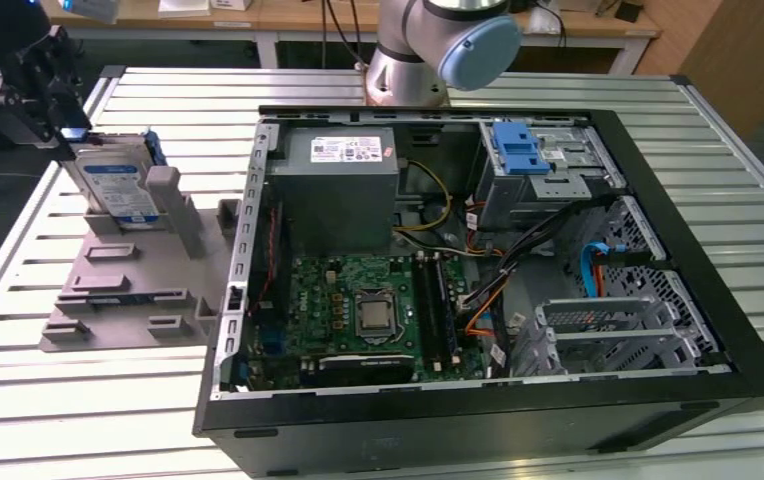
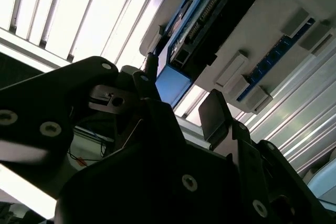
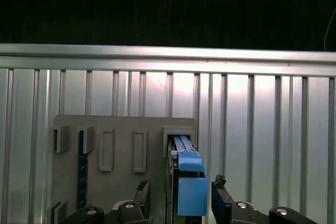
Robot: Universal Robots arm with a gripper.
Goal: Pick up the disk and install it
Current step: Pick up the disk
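The disk (image 1: pixel 113 188) stands on its edge in a slot of the grey holder (image 1: pixel 129 295), and I judge that the step in hand is the grasp. To do it well, I think I must be centred over it, so that both my fingers (image 3: pixel 220 200) meet its flat sides together and it is not pushed sideways against the slot wall. My jaws should be parallel to the disk. They should take the body and not only the thin blue end, because plastic may bend or slip.

My gripper (image 3: pixel 181 184) is open. It hangs over the upper end of the disk, and in the first wrist view there is one finger at each side of the blue carrier (image 3: pixel 191 195), which lies between them. I cannot see that either touches it; one seems just beside the carrier, the other has a wider gap. The holder is on the slatted table (image 1: pixel 62 400) at the exterior view's left, well apart from the open computer case (image 1: pixel 489 440).
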